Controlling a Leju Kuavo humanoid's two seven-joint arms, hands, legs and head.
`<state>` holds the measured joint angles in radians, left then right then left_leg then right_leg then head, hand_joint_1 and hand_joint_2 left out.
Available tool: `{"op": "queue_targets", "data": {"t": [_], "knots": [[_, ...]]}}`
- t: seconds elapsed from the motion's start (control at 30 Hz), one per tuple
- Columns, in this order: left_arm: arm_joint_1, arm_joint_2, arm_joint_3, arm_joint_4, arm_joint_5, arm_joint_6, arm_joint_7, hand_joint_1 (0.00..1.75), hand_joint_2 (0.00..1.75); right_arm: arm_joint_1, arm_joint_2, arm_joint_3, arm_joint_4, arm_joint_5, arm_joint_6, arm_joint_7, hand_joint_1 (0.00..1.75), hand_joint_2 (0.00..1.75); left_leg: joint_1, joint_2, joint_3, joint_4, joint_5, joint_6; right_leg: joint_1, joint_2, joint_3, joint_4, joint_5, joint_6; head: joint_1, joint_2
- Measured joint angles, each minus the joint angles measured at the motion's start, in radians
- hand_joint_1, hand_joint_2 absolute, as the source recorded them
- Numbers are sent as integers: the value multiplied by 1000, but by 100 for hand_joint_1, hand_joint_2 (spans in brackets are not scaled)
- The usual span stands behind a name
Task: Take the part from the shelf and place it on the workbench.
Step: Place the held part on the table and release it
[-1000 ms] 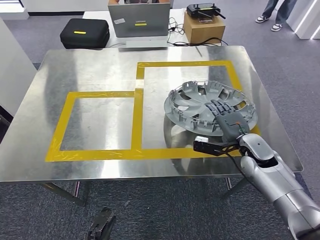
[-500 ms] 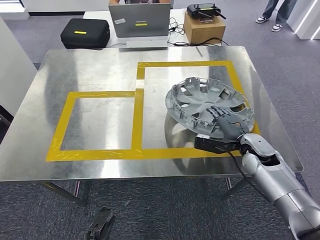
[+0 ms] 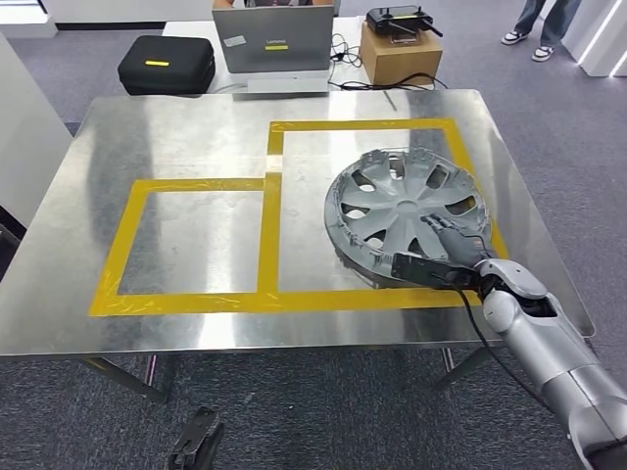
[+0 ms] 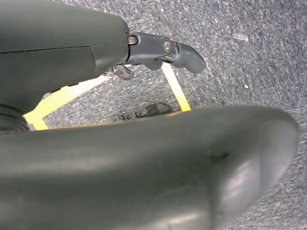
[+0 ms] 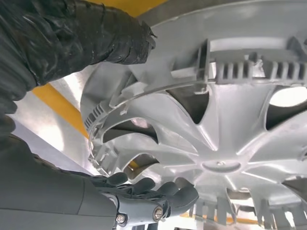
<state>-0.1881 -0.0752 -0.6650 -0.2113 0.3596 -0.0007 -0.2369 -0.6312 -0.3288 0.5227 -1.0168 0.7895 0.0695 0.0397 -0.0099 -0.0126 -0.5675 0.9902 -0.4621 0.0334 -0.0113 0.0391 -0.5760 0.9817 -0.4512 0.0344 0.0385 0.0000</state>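
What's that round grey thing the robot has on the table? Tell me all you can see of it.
The hubcap is a round grey cover, plastic by its look, with spokes fanning from a small hub, openings between them, and ribbed clips along its rim. It lies about flat inside the larger yellow-taped square on the metal table, near the right side. The right hand grips its near edge.

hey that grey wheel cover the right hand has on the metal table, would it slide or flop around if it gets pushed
The wheel cover is probably stiff and light: thin moulded plastic with open spokes. On the polished workbench it would likely slide easily. Lying about flat under the right hand, it would probably stay flat, not roll.
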Motion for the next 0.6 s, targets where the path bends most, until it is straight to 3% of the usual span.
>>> {"op": "queue_targets", "data": {"t": [0.33, 0.6], "knots": [[3, 3, 15, 0, -4, -2, 0, 0, 0, -35, -2, 16, 21, 10, 92, -5, 0, 175, 0, 0, 0, 0, 0, 0, 0, 0, 0, 0, 0, 0, 0, 0], [14, 6, 40, 0, 1, 8, -4, 0, 0, -46, -45, 59, -79, 13, 180, 73, 0, 175, 0, 0, 0, 0, 0, 0, 0, 0, -1, 0, 0, 0, 0, 0]]}}
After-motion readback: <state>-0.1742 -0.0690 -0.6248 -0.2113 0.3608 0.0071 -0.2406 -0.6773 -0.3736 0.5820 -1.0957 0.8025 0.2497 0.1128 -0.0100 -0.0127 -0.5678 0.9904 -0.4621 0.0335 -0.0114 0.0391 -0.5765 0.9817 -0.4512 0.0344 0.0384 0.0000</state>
